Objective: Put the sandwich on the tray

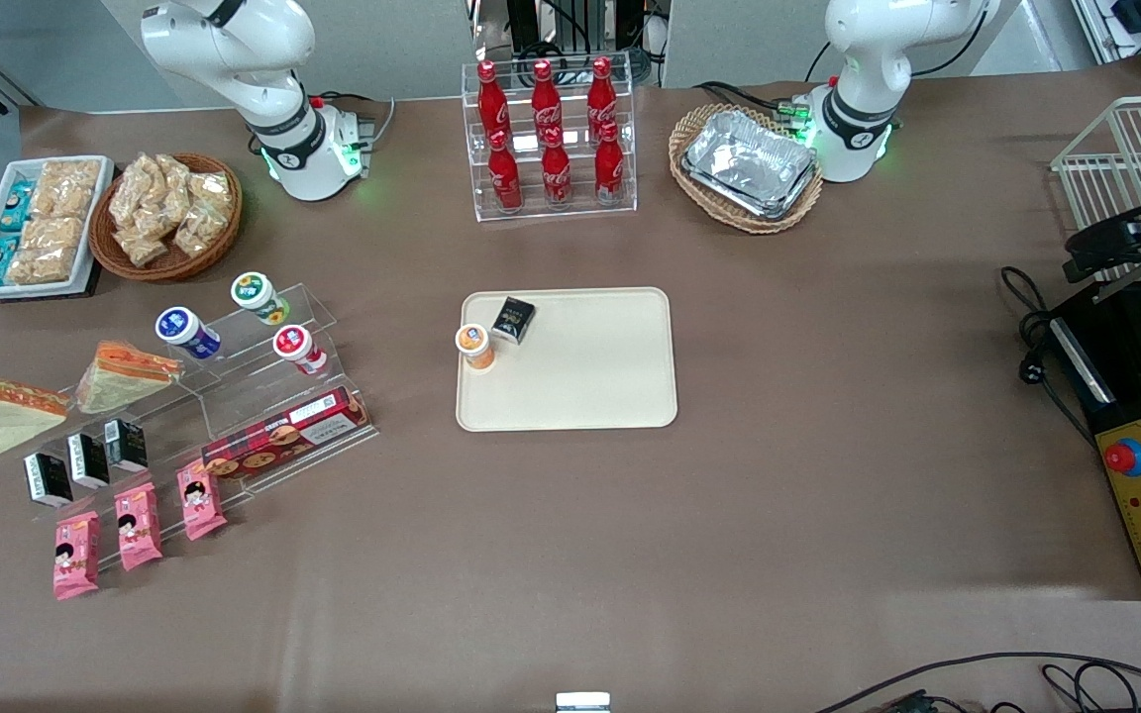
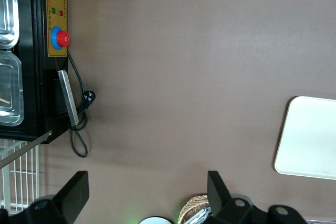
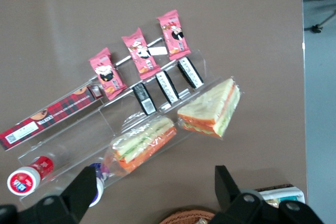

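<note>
The gripper (image 3: 152, 192) hangs above the clear stepped rack (image 1: 263, 396), jaws spread wide and holding nothing. The sandwich (image 1: 6, 416) lies at the rack's end, beside a greener wedge (image 1: 120, 376). The tray (image 1: 580, 376) sits mid-tabletop, well apart.

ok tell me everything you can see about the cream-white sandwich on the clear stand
The sandwich is a triangular wedge in clear wrap, with a cream-white bread face and an orange-red filling stripe along one edge. It leans on the clear stand at the working arm's end of the table, beside a greener wedge and above small black cartons. The gripper hangs open above it, not touching. The tray lies apart.
</note>
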Action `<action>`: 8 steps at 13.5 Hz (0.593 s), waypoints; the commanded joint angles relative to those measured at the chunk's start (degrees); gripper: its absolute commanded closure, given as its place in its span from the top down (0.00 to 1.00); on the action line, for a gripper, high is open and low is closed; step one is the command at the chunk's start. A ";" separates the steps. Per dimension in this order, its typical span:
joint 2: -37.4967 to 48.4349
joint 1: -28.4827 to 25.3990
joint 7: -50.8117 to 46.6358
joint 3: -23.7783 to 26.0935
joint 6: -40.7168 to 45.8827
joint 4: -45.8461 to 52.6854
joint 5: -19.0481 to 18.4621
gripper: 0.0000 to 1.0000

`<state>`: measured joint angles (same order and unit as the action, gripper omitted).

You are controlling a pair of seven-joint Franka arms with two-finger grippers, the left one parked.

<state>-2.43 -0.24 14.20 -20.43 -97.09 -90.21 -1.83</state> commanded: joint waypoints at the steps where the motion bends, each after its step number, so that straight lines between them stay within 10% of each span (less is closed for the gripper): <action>1: 0.06 -0.03 -1.01 -3.19 1.73 -0.40 -0.54 1.00; 8: -2.40 0.67 -20.07 -8.22 5.33 -1.37 -0.19 1.00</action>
<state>-3.88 -0.13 0.54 -27.69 -94.04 -91.83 -1.83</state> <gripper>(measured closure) 0.000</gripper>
